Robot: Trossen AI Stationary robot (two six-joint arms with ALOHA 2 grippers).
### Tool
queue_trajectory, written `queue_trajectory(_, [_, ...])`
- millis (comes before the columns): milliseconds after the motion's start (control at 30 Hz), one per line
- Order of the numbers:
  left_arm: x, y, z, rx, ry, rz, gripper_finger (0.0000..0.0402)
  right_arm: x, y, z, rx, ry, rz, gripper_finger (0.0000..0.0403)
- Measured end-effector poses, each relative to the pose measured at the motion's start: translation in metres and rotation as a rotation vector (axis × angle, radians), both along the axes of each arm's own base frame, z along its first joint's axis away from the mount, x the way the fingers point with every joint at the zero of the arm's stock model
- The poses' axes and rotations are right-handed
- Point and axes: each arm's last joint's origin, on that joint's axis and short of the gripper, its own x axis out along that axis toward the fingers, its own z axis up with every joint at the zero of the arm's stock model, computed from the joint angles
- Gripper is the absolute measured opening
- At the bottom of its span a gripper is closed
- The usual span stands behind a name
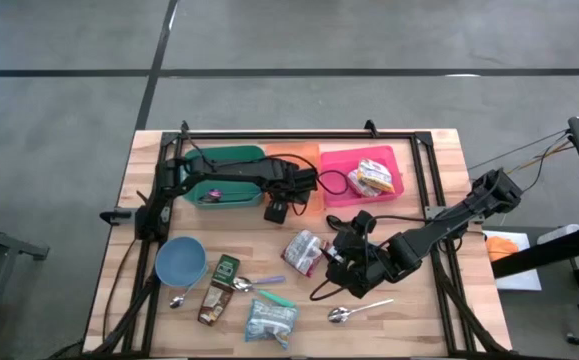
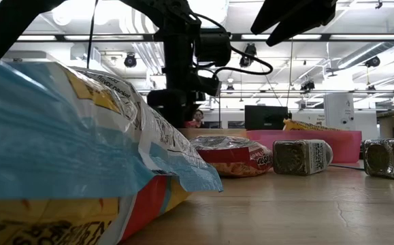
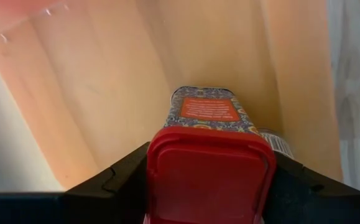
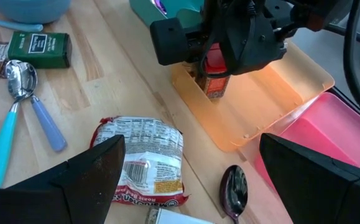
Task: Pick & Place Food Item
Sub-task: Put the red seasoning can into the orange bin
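Observation:
My left gripper (image 1: pixel 277 208) reaches over the green tray (image 1: pixel 231 158) to the orange tray (image 4: pixel 267 106) and is shut on a small tin (image 4: pixel 216 78) with a red lid and a patterned label (image 3: pixel 207 109). The tin stands inside the orange tray near its front wall; I cannot tell whether its bottom touches the floor. My right gripper (image 4: pixel 189 158) is open above the table, over a red-and-white snack bag (image 4: pixel 143 158) that lies flat on the wood. My left gripper pinches the tin's red-lidded top end (image 3: pixel 160 168) between its two fingers (image 3: pixel 120 177), one on each side. The fingers come from above and point steeply down. The tin is upright below them, its labelled body toward the tray floor.
The pink tray (image 1: pixel 344 190) holds a yellow snack bag (image 1: pixel 374 178). A blue bowl (image 1: pixel 180 262), a green packet (image 1: pixel 226 270), a brown bar (image 1: pixel 212 303), a blue-white bag (image 1: pixel 271 318) and spoons (image 1: pixel 354 313) lie on the near half of the table.

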Motion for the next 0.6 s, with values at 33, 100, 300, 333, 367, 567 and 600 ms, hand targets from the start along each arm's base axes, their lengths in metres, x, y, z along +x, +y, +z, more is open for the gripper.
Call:
queue_trajectory(33, [-0.0001, -0.0004, 0.0001, 0.0, 0.001, 0.0, 0.0245, 0.0, 0.0, 0.0, 0.0, 0.0, 0.0, 0.0367])
queue_trajectory(100, [-0.0004, -0.0011, 0.0001, -0.001, 0.005, -0.001, 0.0245, 0.0, 0.0, 0.0, 0.001, 0.001, 0.001, 0.0367])
queue_trajectory(300, [-0.0003, -0.002, 0.0001, 0.0, 0.015, -0.046, 0.0245, -0.0001, 0.0007, -0.0006, 0.017, 0.012, 0.011, 0.0367])
queue_trajectory(333, [-0.0002, -0.0023, 0.0002, 0.0, 0.015, -0.047, 0.0245, -0.0001, 0.0007, -0.0006, 0.017, 0.011, 0.011, 0.0367])
queue_trajectory(367, [-0.0002, -0.0024, 0.0002, 0.0, 0.014, -0.046, 0.0245, -0.0001, 0.0007, -0.0006, 0.017, 0.012, 0.011, 0.0367])
queue_trajectory(567, [-0.0001, -0.0031, 0.0004, 0.004, 0.013, -0.044, 0.0247, -0.0001, 0.0006, -0.0006, 0.015, 0.013, 0.013, 0.0367])
queue_trajectory(600, [0.0, -0.0032, 0.0004, 0.008, 0.013, -0.043, 0.0252, -0.0001, 0.0006, -0.0006, 0.014, 0.013, 0.012, 0.0367])
